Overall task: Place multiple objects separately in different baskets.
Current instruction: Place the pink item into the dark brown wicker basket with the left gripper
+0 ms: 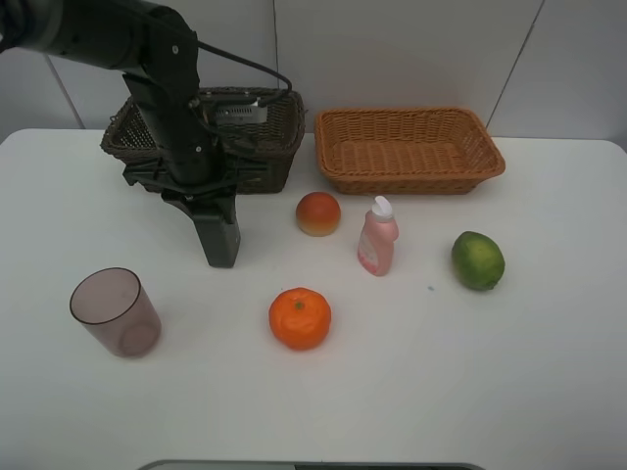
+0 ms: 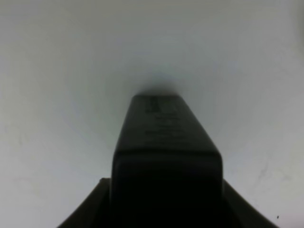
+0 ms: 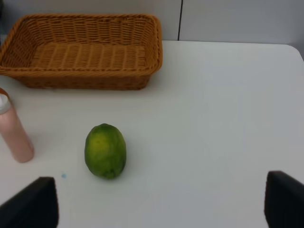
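Dark block (image 2: 166,156) upright between jaws of left gripper (image 1: 217,208) (pinch unclear); right gripper (image 3: 156,202) spread.

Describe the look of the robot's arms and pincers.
The left arm is matte black with boxy links and a black cable looping off it. The left pincer is black too. The right pincer shows only two blunt black fingertips.

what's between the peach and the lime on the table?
The small pink bottle stands upright between the peach and the lime, touching neither. The exterior high view shows it.
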